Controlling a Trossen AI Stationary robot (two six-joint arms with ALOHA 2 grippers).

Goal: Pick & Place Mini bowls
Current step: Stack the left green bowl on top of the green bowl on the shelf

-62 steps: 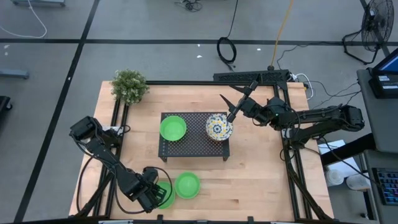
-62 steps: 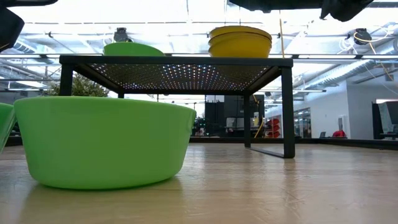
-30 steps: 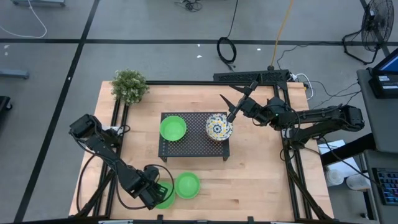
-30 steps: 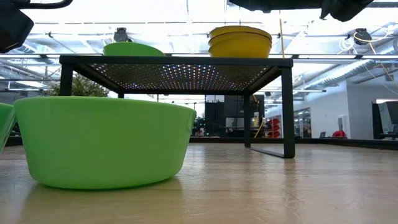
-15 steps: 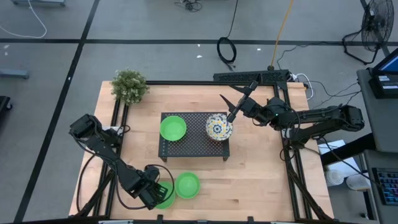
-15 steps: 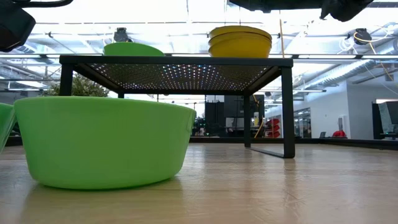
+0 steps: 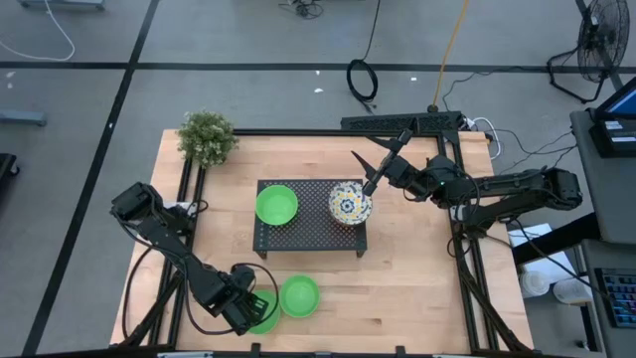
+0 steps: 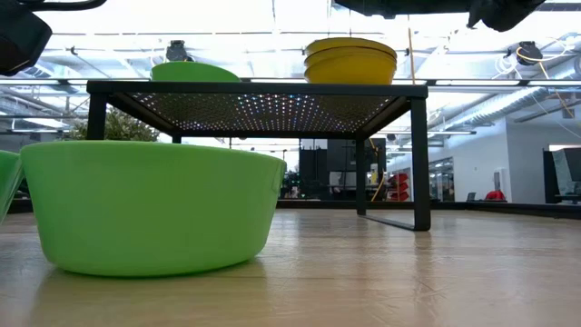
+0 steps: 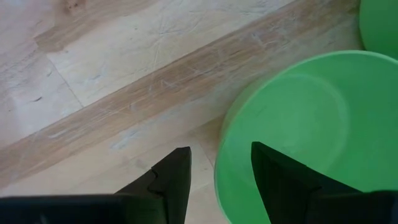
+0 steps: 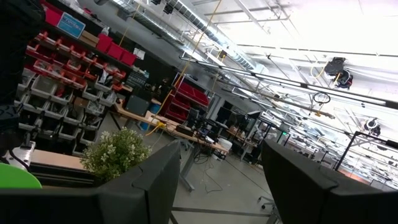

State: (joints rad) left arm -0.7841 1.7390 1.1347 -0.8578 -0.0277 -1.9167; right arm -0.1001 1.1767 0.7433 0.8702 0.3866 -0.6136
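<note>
My left gripper is open at the table's near left, low over a green bowl. One finger stands outside the bowl's rim and one above its inside, with no touch showing. A second green bowl sits on the table beside it. A third green bowl and a stack of floral bowls rest on the black rack. My right gripper hangs open in the air beyond the floral stack's far right.
The rack stands on legs in the middle of the table, with open space under it. A small potted plant is at the far left corner. Bare wood lies to the rack's right and near right.
About two seconds ago my left gripper edged a little toward the table's right, over the green bowl. Since then both arms and all the bowls have kept still.
</note>
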